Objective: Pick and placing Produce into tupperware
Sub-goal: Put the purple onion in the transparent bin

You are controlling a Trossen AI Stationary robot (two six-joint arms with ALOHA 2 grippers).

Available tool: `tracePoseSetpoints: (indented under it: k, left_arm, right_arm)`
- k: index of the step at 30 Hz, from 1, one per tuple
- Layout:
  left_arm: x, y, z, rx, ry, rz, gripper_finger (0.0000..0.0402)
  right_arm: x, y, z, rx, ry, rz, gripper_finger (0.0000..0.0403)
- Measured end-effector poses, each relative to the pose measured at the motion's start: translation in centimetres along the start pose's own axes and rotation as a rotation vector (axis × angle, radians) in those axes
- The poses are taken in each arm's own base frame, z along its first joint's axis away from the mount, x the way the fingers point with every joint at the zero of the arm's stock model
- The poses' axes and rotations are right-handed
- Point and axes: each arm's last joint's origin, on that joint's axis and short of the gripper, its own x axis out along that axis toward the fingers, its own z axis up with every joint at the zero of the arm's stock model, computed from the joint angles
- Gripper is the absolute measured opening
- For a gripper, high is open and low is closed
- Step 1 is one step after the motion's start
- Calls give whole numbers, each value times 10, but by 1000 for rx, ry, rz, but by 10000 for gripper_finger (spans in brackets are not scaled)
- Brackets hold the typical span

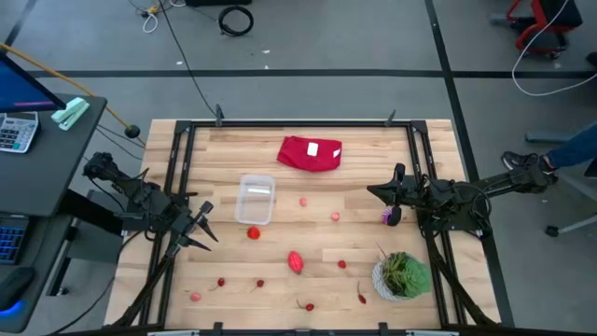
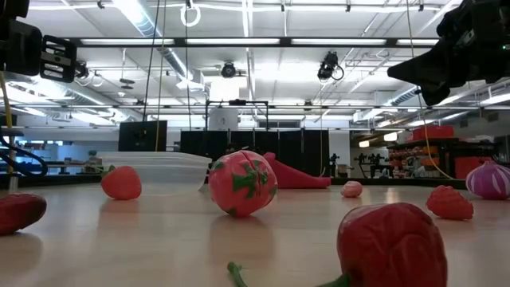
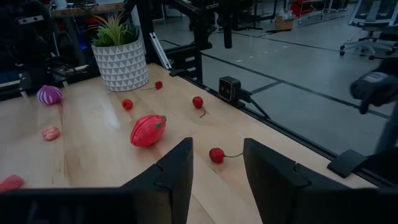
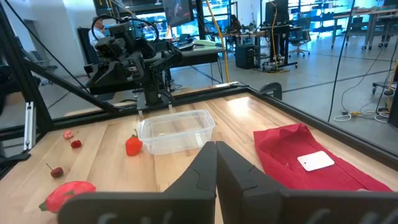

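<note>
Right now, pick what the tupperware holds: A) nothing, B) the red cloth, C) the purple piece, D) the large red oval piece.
A: the tupperware is clear and bare inside, with the produce scattered on the table around it.

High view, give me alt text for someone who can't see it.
A wooden table seen from above holds an empty clear tupperware, a folded red cloth, a potted plant and scattered red and pink produce. The left gripper is open at the left edge, the right gripper shut at the right.
</note>
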Motion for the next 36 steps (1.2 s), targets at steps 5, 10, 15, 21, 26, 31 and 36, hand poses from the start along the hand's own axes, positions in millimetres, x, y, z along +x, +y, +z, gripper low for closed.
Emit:
tracePoseSetpoints:
  k: [5, 10, 15, 21, 26, 31, 36]
  left_arm:
    - [0, 0, 0, 0, 0, 0, 140]
    - [0, 0, 0, 0, 0, 0, 143]
    - [0, 0, 0, 0, 0, 1, 150]
    - [0, 0, 0, 0, 0, 0, 151]
    - [0, 0, 0, 0, -1, 0, 144]
    - [0, 0, 0, 0, 0, 1, 140]
    - [0, 0, 0, 0, 0, 0, 146]
  right_arm:
    - [0, 0, 0, 0, -1, 1, 5]
    - [0, 0, 0, 0, 0, 0, 5]
    - [0, 0, 0, 0, -1, 0, 5]
    - [0, 0, 0, 0, 0, 0, 5]
    - [0, 0, 0, 0, 0, 0, 5]
    - [0, 0, 0, 0, 0, 1, 5]
    - [0, 0, 0, 0, 0, 1, 5]
